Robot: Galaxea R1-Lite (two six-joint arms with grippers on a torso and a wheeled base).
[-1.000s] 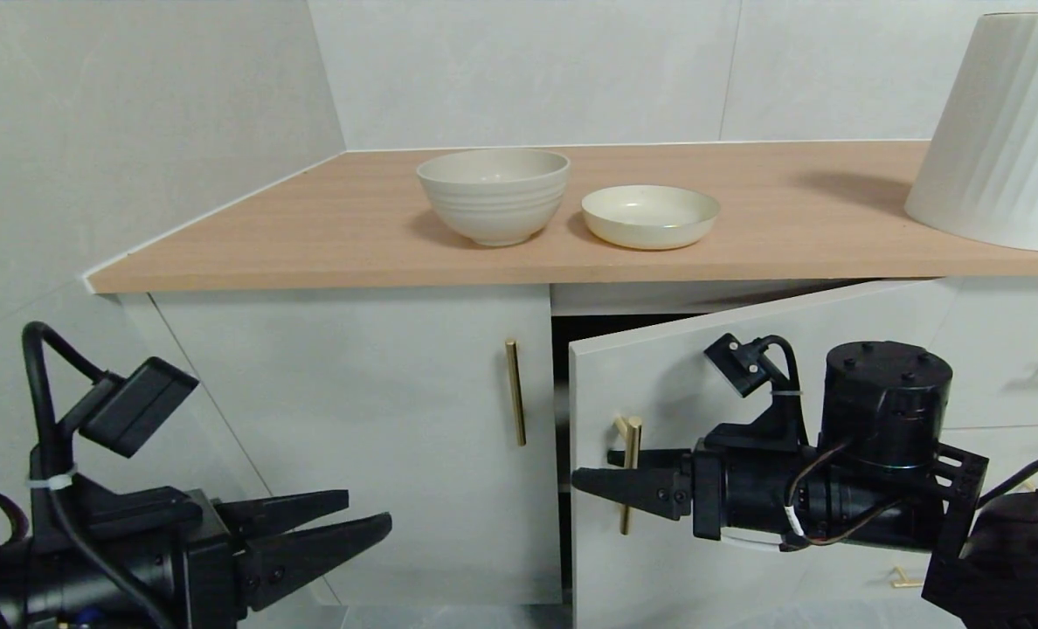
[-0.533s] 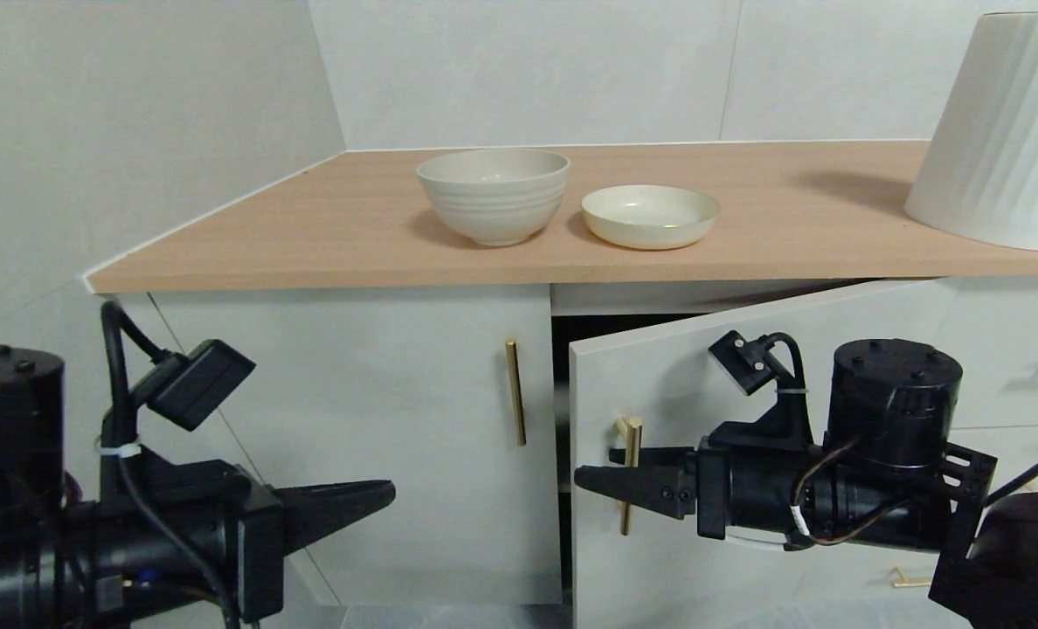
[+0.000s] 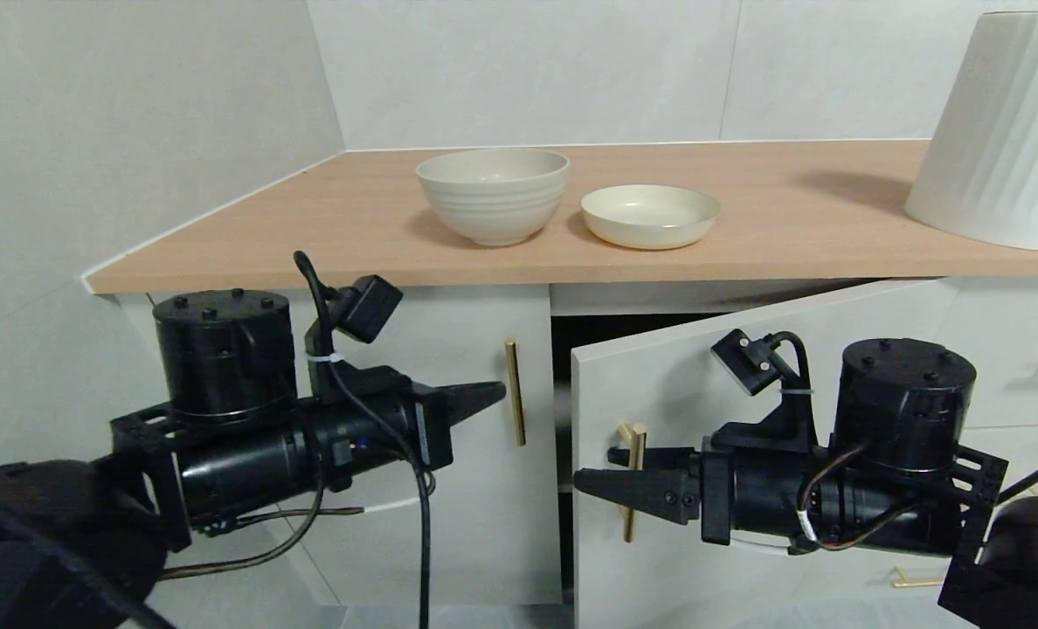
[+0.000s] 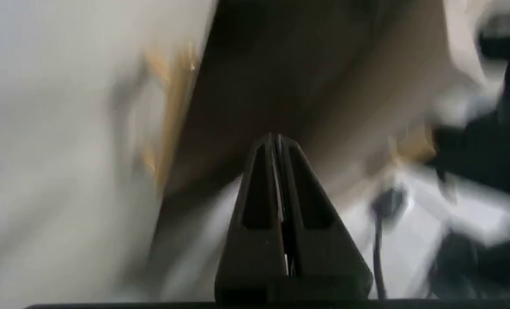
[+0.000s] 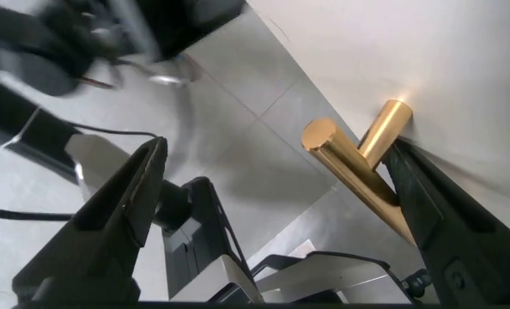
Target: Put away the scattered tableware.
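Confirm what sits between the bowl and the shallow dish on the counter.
Nothing. In the head view the bowl and shallow dish stand apart, with only a bare strip of wooden counter between them.

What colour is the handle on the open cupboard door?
The metal bar handle is shiny gold, clearest in the right wrist view.

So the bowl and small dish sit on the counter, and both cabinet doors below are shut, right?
Not quite. The head view shows the right cabinet door ajar; only the left door is shut. The bowl and small dish do sit on the counter.
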